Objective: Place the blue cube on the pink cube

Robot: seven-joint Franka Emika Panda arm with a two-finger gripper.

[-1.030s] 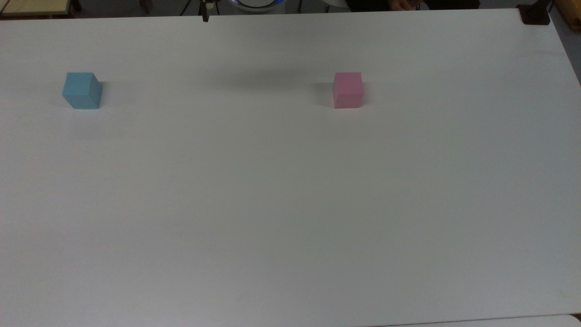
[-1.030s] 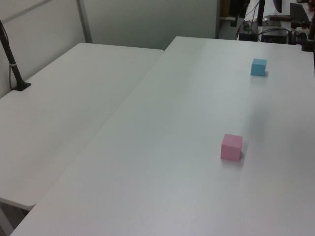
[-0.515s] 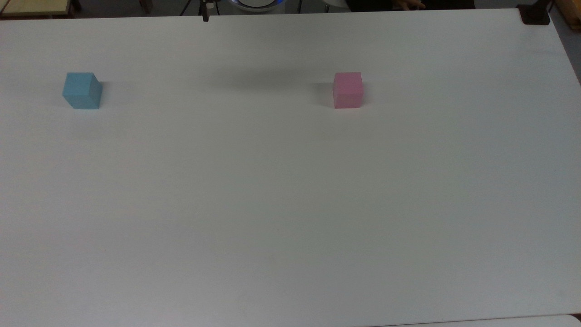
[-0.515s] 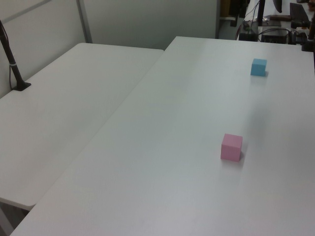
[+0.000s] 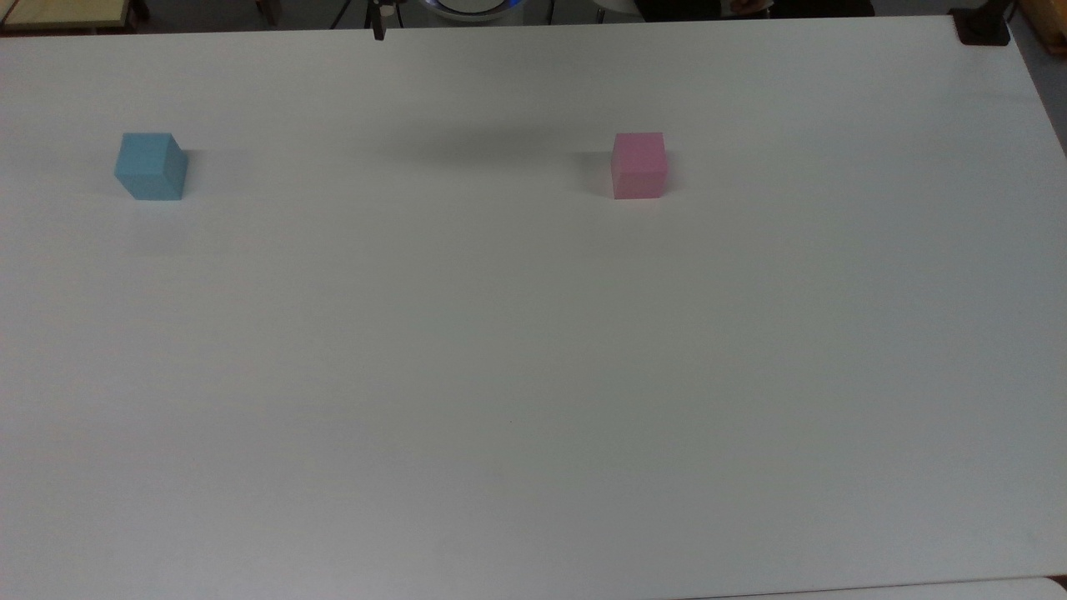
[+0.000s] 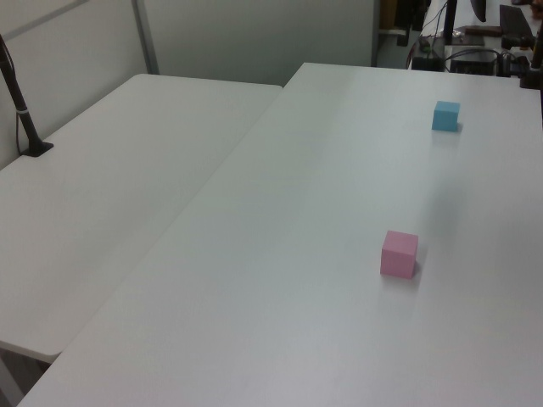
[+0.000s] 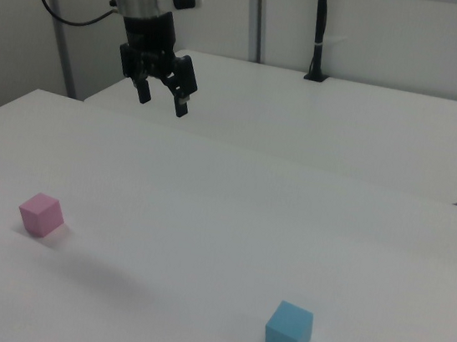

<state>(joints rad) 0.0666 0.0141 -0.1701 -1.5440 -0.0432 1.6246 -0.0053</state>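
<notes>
The blue cube (image 5: 151,167) rests on the white table at the top view's left, and it also appears far back in the left view as the blue cube (image 6: 445,115) and near the front in the right view as the blue cube (image 7: 287,331). Well apart from it stands the pink cube (image 5: 638,165), seen too as the pink cube (image 6: 399,253) and the pink cube (image 7: 41,214). My gripper (image 7: 162,102) hangs high above the table in the right view, open, with nothing between its fingers, up and back from both cubes.
A second white table (image 6: 102,195) adjoins the work table (image 5: 533,350). A black post (image 7: 320,31) is clamped at its far edge, also seen as the post (image 6: 19,106). A dark clamp (image 5: 982,29) sits at the top view's upper right corner.
</notes>
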